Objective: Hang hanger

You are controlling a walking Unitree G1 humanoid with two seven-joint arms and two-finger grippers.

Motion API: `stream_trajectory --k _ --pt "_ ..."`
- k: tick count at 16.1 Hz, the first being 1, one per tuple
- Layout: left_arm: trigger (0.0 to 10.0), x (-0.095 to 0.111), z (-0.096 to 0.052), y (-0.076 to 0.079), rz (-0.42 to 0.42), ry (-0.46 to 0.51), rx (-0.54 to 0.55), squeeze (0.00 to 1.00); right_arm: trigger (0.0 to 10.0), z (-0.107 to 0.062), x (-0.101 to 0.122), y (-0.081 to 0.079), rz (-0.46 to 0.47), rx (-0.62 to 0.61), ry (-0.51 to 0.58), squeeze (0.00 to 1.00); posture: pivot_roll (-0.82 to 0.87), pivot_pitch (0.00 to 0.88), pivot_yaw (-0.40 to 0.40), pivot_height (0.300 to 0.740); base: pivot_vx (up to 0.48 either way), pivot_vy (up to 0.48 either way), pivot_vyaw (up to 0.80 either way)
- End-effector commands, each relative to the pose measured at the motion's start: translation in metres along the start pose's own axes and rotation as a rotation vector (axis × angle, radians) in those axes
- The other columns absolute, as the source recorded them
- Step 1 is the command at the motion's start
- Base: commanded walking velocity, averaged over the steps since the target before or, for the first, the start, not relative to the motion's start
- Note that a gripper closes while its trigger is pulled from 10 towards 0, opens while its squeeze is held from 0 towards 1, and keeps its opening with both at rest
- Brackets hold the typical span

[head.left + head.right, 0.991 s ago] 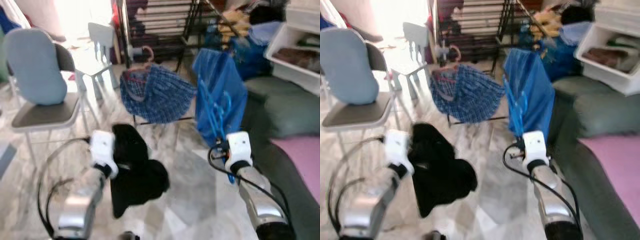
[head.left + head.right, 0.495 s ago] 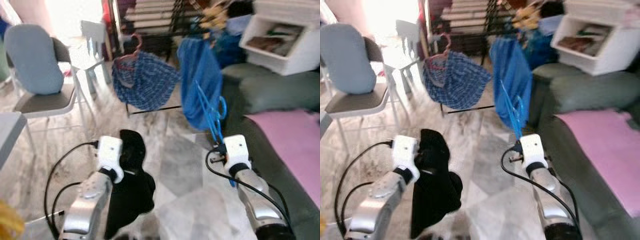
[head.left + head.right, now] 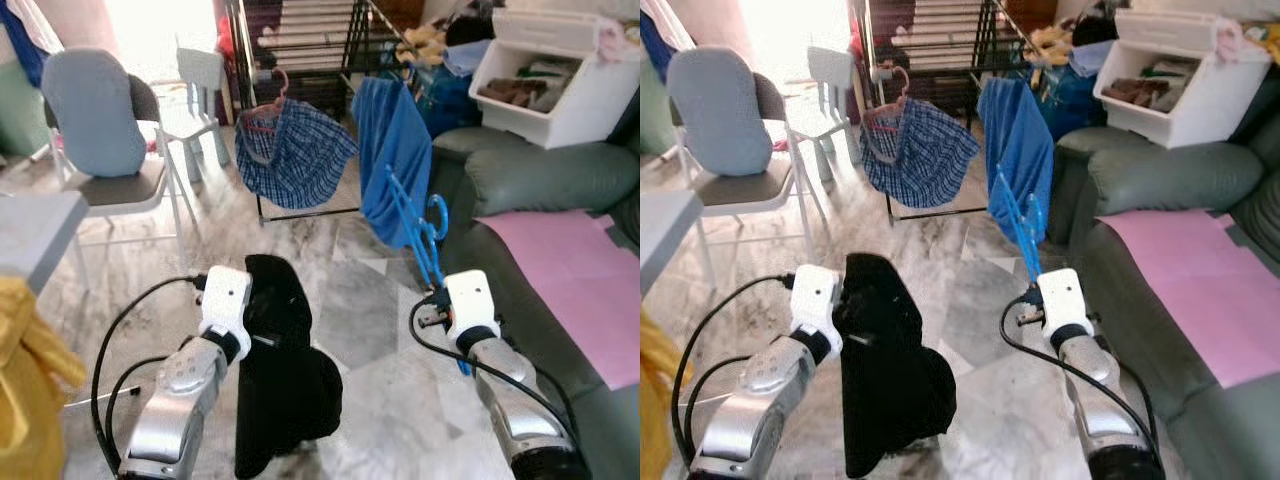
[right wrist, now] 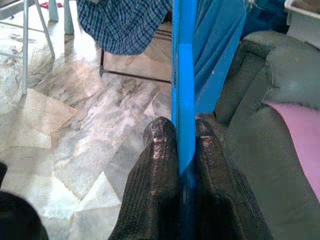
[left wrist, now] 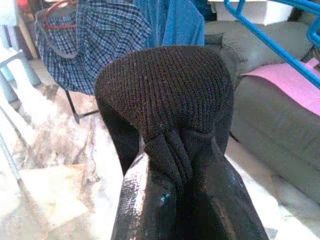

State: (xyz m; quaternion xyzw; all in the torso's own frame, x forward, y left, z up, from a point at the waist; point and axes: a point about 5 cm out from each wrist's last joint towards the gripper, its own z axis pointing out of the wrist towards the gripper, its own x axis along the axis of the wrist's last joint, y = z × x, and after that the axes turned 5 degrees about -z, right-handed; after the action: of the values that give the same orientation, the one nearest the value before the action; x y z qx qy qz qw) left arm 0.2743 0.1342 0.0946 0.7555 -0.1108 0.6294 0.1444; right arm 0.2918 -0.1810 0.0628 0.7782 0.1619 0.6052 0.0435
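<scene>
Farther back now: your view takes in more of the grey sofa.
Right gripper (image 4: 184, 131) pinches the blue hanger (image 3: 425, 235), left gripper (image 5: 177, 150) clamps the black garment (image 3: 285, 380); rush and it slips.

Both head eyes look forward and down over the marble floor (image 3: 370, 320), sharing the far drying rack (image 3: 300, 40) and the grey sofa (image 3: 1160, 190) on the right; each wrist camera sits close behind its fingers, facing the same plaid garment (image 5: 95, 45)
</scene>
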Motion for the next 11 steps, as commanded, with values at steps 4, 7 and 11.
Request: stream_trajectory --k 4,7,11 --pt "10.0 0.013 0.033 0.017 0.598 0.054 -0.186 0.0 10.0 -0.002 0.005 0.002 -0.126 0.188 -0.013 0.0 -0.05 0.0 -0.013 0.74 0.0 0.0 0.0" --pt "10.0 0.021 0.059 0.028 0.775 0.117 -0.294 0.0 10.0 -0.003 0.01 0.026 -0.172 0.244 -0.024 0.0 -0.08 0.0 -0.005 0.74 0.0 0.0 0.0" --pt "10.0 0.042 0.078 0.002 1.123 0.161 -0.289 0.0 10.0 -0.01 0.027 0.06 -0.202 0.379 -0.024 0.0 -0.1 0.0 0.026 0.74 0.0 0.0 0.0"
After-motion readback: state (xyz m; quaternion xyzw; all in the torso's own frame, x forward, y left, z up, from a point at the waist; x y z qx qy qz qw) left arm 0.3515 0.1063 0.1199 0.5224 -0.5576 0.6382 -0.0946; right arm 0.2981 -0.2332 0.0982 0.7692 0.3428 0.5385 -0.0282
